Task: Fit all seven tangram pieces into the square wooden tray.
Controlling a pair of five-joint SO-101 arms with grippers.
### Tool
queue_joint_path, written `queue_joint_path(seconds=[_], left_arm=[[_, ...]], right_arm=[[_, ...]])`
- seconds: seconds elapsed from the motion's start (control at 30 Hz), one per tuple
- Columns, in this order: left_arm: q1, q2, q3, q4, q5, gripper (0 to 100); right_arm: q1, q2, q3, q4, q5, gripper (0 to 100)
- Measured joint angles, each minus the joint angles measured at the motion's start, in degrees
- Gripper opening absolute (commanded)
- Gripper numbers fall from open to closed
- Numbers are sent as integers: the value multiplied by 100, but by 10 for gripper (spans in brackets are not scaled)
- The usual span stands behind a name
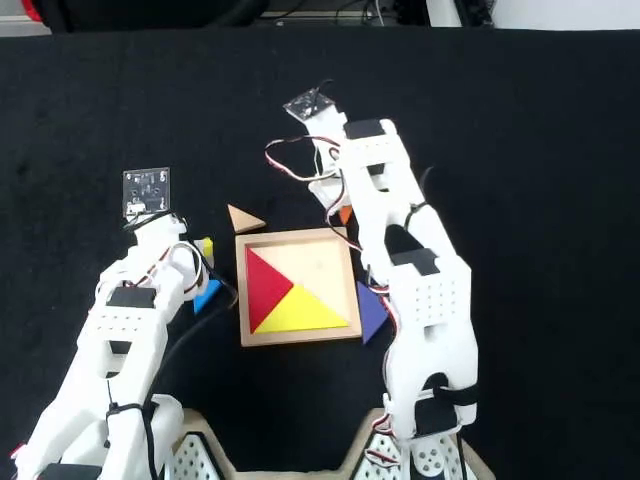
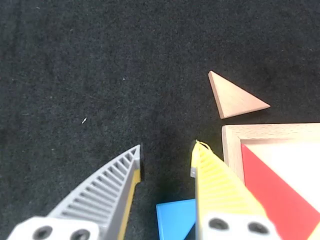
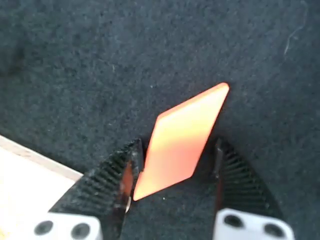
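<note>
Right tool (image 3: 177, 146) released, jaws straddling orange parallelogram (image 3: 182, 135) on counter (image 3: 75, 50) near wooden tray (image 1: 297, 235). Piece looks thin, light, stiff, slick, may skid: pinch the 2 long edges mid-length. Left tool (image 2: 167, 150) spread open over blue piece (image 2: 175, 220)

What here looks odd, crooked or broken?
Nothing looks damaged or spilled. The tray holds the red triangle and yellow triangle lying flat. The wooden triangle, blue piece, purple piece and orange piece are outside it, simply not placed yet.
</note>
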Motion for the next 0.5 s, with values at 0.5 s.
queue_joint_path(seconds=[0.5], left_arm=[[0,0,0,0,0,173]], right_arm=[[185,-193,-299,431,0,236]])
